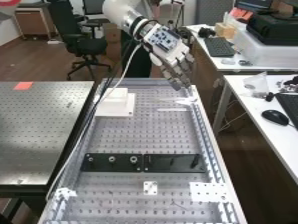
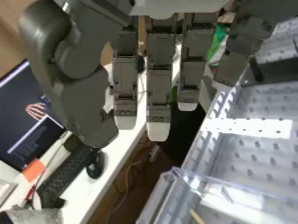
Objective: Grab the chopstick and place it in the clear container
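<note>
Metal table [image 1: 146,137] with little holes holds a white block [image 1: 116,102] off to one side, likely out of the hand's [image 1: 171,56] way. Its fingers [image 2: 159,85] are straight and close together, maybe ready to grab. What looks like the chopstick [image 2: 197,217] is by the clear box [image 2: 216,185], whose wall could block them.

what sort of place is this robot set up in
Most likely a robotics lab or workshop: a white robot arm with a fingered hand hangs over a perforated metal bench, beside a white desk with a keyboard and mouse.
</note>
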